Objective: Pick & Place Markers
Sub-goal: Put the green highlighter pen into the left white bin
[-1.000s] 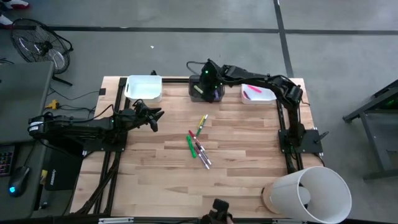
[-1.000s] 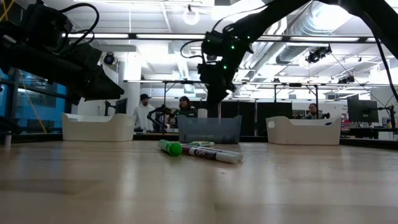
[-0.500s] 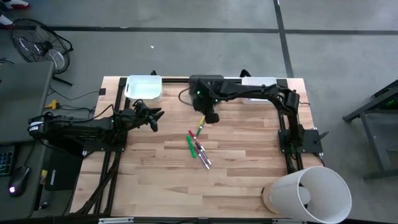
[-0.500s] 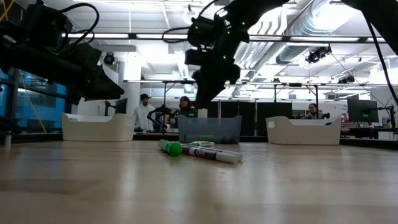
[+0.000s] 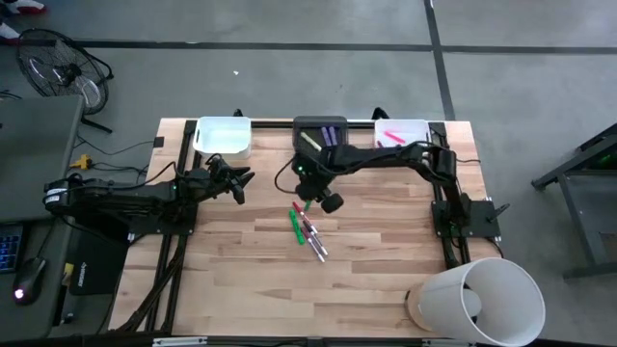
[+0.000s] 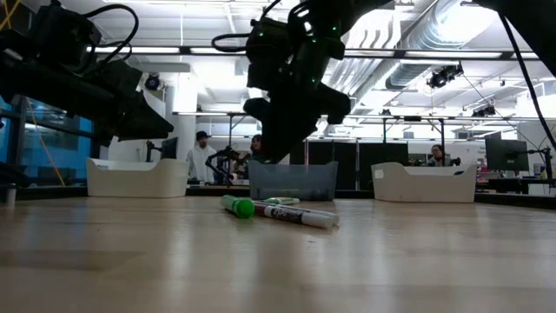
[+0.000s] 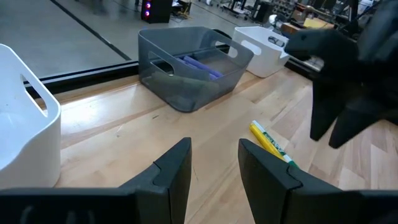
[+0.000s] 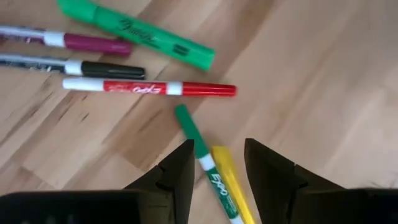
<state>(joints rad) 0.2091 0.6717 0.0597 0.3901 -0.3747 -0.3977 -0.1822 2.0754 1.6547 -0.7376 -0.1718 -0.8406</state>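
Several markers lie loose on the wooden table (image 5: 307,224) (image 6: 280,211). The right wrist view shows a green highlighter (image 8: 138,32), a purple-capped one (image 8: 74,42), a black one (image 8: 87,68), a red one (image 8: 149,88), a thin green one (image 8: 200,155) and a yellow one (image 8: 234,186). My right gripper (image 5: 324,199) (image 8: 216,169) hangs open above the thin green and yellow markers, touching nothing. My left gripper (image 5: 237,181) (image 7: 215,163) waits open at the table's left side. The yellow marker (image 7: 268,140) also shows in the left wrist view.
Three bins stand along the far edge: a white one (image 5: 224,136), a dark grey one (image 5: 319,130) (image 7: 186,67) holding purple markers, and a white one (image 5: 402,133) holding pink markers. A large white cylinder (image 5: 479,299) lies at the near right corner. People stand beyond the table (image 6: 201,155).
My right gripper has swung from over the dark grey bin toward the table's near edge and now hangs lower, above the loose markers. The markers and my left arm have kept still.
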